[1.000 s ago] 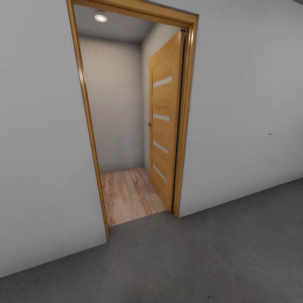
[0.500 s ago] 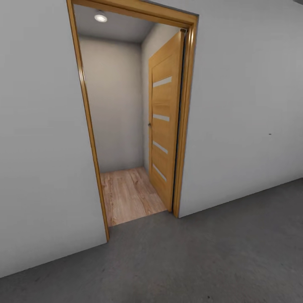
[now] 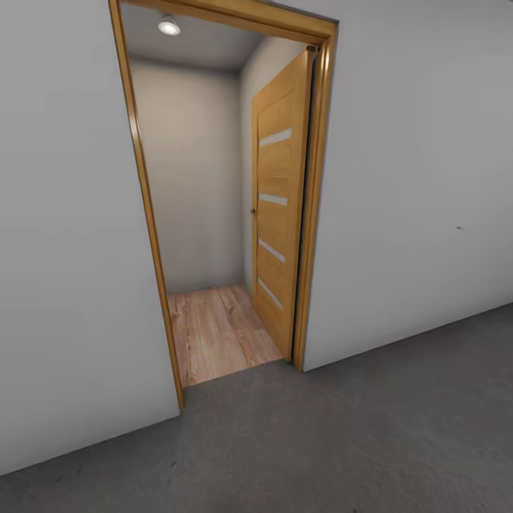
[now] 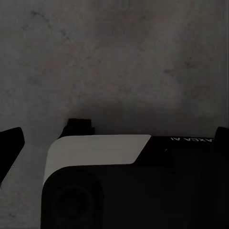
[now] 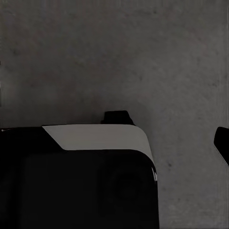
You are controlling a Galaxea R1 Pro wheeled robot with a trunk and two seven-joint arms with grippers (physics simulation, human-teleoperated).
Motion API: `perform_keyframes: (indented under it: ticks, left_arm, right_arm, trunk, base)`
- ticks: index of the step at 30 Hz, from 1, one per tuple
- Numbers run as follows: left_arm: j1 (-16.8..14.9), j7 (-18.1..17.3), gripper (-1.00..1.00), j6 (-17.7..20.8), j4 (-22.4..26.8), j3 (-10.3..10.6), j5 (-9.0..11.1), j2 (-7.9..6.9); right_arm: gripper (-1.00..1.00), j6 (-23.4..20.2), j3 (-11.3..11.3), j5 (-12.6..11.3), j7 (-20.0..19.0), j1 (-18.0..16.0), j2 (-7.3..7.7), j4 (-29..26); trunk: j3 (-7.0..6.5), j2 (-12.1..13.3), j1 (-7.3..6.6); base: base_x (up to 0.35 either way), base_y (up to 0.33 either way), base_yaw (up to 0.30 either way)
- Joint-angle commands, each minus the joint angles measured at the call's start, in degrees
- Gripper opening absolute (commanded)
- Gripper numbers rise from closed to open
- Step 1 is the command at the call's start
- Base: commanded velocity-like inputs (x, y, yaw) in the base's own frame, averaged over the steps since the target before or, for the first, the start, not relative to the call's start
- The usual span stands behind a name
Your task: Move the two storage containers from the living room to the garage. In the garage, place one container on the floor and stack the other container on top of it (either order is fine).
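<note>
The head view looks across the floor (image 3: 370,442), rough mottled dark grey concrete, toward a pale grey wall (image 3: 420,178) with an open doorway (image 3: 214,206) framed in light wood. The door (image 3: 279,206), wood with four pale horizontal strips, is swung inward against the far side of the opening. Beyond the threshold lies light wood plank flooring (image 3: 214,331), a short grey-walled passage, and a round ceiling light (image 3: 169,26) glowing overhead. Under the left gripper (image 4: 12,145) lies the same grey concrete, dim and in shadow; one dark fingertip shows at the frame edge and a second at the opposite edge, well apart, with nothing between them, though how wide they stand I cannot tell for sure. Beside it sits a white and black robot body (image 4: 95,152), with mirrored lettering that reads as part of "GALAXEA AI". The right gripper (image 5: 222,143) shows only one dark fingertip over the concrete, so I cannot tell its opening or any hold.
</note>
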State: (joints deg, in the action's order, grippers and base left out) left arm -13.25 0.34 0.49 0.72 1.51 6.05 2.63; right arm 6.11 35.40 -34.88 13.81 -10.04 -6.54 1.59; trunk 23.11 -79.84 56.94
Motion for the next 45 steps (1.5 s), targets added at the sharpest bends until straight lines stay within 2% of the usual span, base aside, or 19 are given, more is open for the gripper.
perform_keyframes:
  ticks: [1, 45]
  left_arm:
    - [-0.03, 0.01, 1.0, -0.03, 0.01, 0.18, 0.64, 0.01]
    - [-0.03, -0.17, 1.0, -0.32, -0.19, 0.17, 0.98, 0.07]
  right_arm:
    - [1.0, 0.31, 0.46, -0.54, 0.01, -0.06, -0.05, 0.17]
    - [1.0, 0.31, 0.46, -0.53, 0.0, -0.06, -0.1, 0.17]
  trunk:
    - [0.06, -0.03, 0.03]
    - [0.06, -0.03, 0.03]
  base:
    - [0.303, 0.0, 0.0]
    - [0.322, 0.0, -0.023]
